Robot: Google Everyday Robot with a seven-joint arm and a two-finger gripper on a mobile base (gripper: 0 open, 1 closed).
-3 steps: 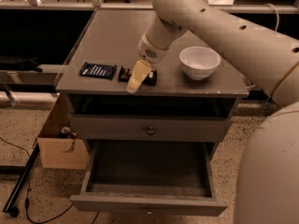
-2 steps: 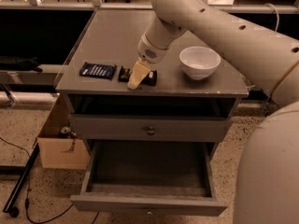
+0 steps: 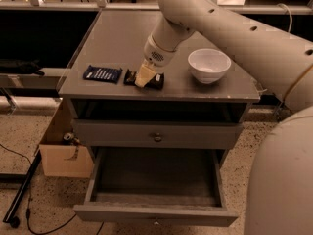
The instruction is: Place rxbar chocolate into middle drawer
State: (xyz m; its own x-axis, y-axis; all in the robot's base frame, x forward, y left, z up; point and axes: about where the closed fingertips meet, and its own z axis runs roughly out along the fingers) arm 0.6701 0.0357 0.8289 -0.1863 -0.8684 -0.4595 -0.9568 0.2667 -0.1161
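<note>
Gripper (image 3: 145, 76) meets rxbar chocolate (image 3: 157, 82) at the tabletop's (image 3: 117, 38) front edge.
The gripper rests down on the bar's middle, dark wrapper showing on both sides; whether it has clamped cannot be told. A blue bar (image 3: 102, 74) lies toward the front-left corner, a white bowl (image 3: 209, 65) toward the right edge, and the middle drawer (image 3: 155, 214) is open below.

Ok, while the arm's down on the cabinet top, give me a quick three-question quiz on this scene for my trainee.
1. True or false: the middle drawer stands open with the rxbar chocolate inside.
2. Pick one: the end effector is down on A) the blue bar, B) the rxbar chocolate, C) the white bowl.
3. Fill in: in the picture the blue bar lies to the ___ of the rxbar chocolate.
Key: 1 false, the bar is on the cabinet top; 2 B; 3 left.
</note>
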